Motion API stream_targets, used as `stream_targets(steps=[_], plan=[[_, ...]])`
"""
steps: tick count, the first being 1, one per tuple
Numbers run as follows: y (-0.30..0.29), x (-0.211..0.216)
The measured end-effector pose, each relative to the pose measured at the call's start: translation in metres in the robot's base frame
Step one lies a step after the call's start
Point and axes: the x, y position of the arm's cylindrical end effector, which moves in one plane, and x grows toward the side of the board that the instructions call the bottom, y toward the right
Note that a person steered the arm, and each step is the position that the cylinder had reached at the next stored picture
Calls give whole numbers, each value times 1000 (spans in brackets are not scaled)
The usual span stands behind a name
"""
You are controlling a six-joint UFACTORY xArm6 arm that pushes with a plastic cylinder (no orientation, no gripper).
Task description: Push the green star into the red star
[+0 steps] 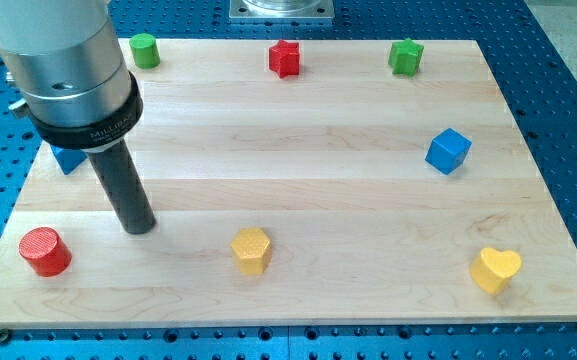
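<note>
The green star (405,56) sits at the far edge of the wooden board (298,140), toward the view's right, and the red star (284,58) sits on that same far edge near the middle, so the two lie almost level with each other and well apart, the red one to the left of the green one. The arm's tip (140,226) rests on the board low at the view's left, far from both stars; from it the green star lies up and to the right, across nearly the whole board, with the red star nearer along roughly the same diagonal. That relation matters most: to drive green into red, the tip would probably have to travel past the red star, come round to the right side of the green star, then push leftward along the far edge. The rod has no jaws to open or close and holds nothing; its end touches no block. Closest to it are a red cylinder (45,251) just to its lower left and a blue block (67,158), partly hidden behind the arm, shape unclear. A yellow hexagonal block (251,250) lies to the tip's right
</note>
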Motion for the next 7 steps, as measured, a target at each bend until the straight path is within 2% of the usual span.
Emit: stream_targets(steps=[5,6,7], plan=[[-1,1],[12,-1],[49,-17]])
